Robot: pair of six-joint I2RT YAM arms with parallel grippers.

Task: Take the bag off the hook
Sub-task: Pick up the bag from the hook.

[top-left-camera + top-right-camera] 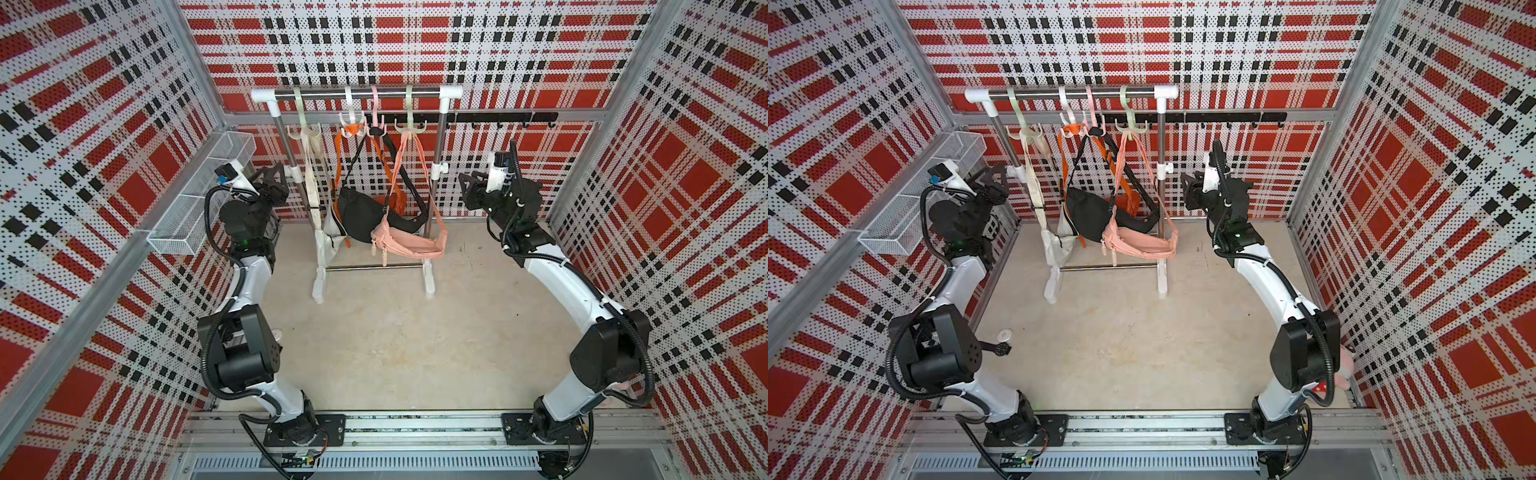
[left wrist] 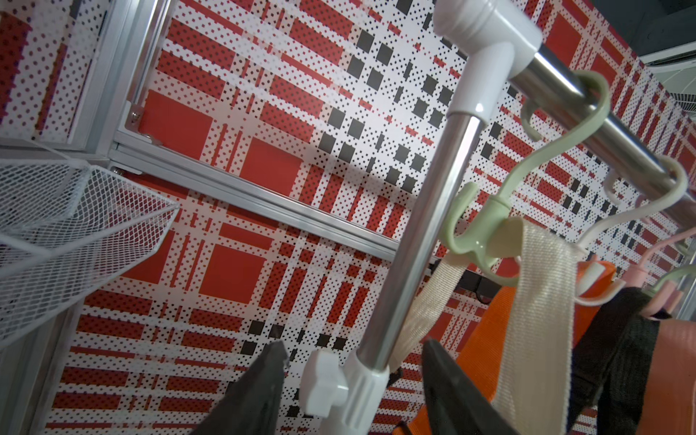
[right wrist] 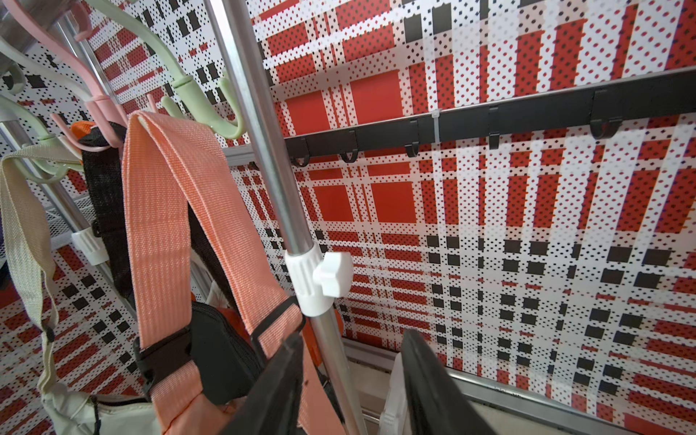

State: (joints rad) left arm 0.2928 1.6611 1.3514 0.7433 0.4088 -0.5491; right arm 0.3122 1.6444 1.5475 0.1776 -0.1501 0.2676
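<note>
Quick progress check: basically nothing is off yet. The rack (image 1: 324,94) sits in the upper middle of the frame in both top views, and all four bags hang from hooks on its bar. Going left to right in the picture, there's the cream bag (image 1: 1054,247) on the left green hook (image 2: 486,226). Then comes the orange bag (image 1: 1129,203), mostly hidden behind the black bag (image 1: 361,212). Last is the pink bag (image 1: 411,245) on the right green hook (image 3: 196,98). The task doesn't say which bag it wants, so I can't say which one is the target. Either way, none of them is down on the desk (image 1: 395,340).

There's an arm at each end of the rack. The left fingers (image 2: 260,388) are spread apart and holding nothing, and the left post (image 2: 425,233) shows in the gap between them in the left wrist view. I can't tell whether they brush the white collar on that post. The cream strap runs just beside one of them.

The right fingers (image 3: 429,376) are parted and empty too. The right post (image 3: 271,150) shows between them, with the pink strap just left of it in that picture.

My read is that this is the approach stage. Everything that counts is left: grab a strap, lift it over the hook's prong, carry the bag clear. The straps overlap in the middle, so a neighbouring bag might get dragged along.
</note>
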